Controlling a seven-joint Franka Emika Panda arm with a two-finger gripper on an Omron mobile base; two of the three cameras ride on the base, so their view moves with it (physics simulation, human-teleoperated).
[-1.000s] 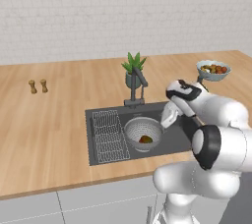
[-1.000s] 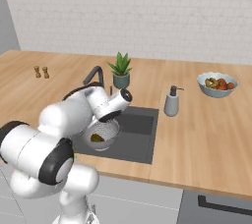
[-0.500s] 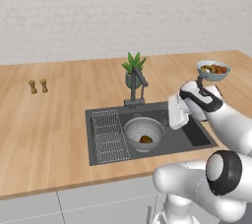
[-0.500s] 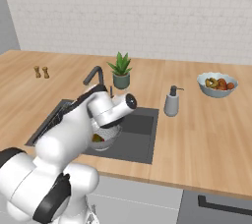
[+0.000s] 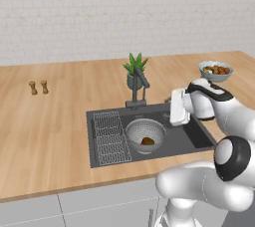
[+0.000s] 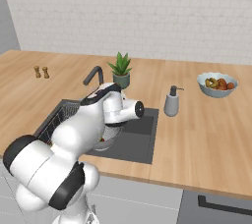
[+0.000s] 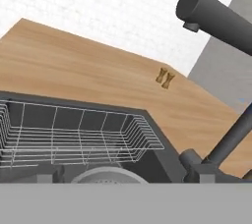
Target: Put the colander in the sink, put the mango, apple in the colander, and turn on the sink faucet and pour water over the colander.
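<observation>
The silver perforated colander point(image 5: 145, 132) sits in the dark sink point(image 5: 196, 139), right of the wire rack point(image 5: 110, 137). The green-orange mango point(image 5: 147, 141) lies inside it. My gripper point(image 5: 173, 107) hovers over the right half of the sink, right of the faucet point(image 5: 139, 87), pointing left across the basin with nothing in it; its jaws stand open. In the hand view the faucet's spout point(image 7: 216, 19) crosses the upper right and the colander's rim point(image 7: 108, 175) peeks up at the bottom. The red apple point(image 6: 222, 83) rests in a pale bowl point(image 6: 217, 90) on the counter to the right.
A spiky potted plant point(image 5: 134, 69) stands right behind the faucet. A soap dispenser point(image 6: 171, 102) is at the sink's right rear corner. Two small shakers point(image 5: 38, 87) stand far left on the wooden counter. My own arm arches over the sink's front edge.
The hand has drifted slightly right above the sink while the elbow has swung down toward the front. The mango and colander have stayed put.
</observation>
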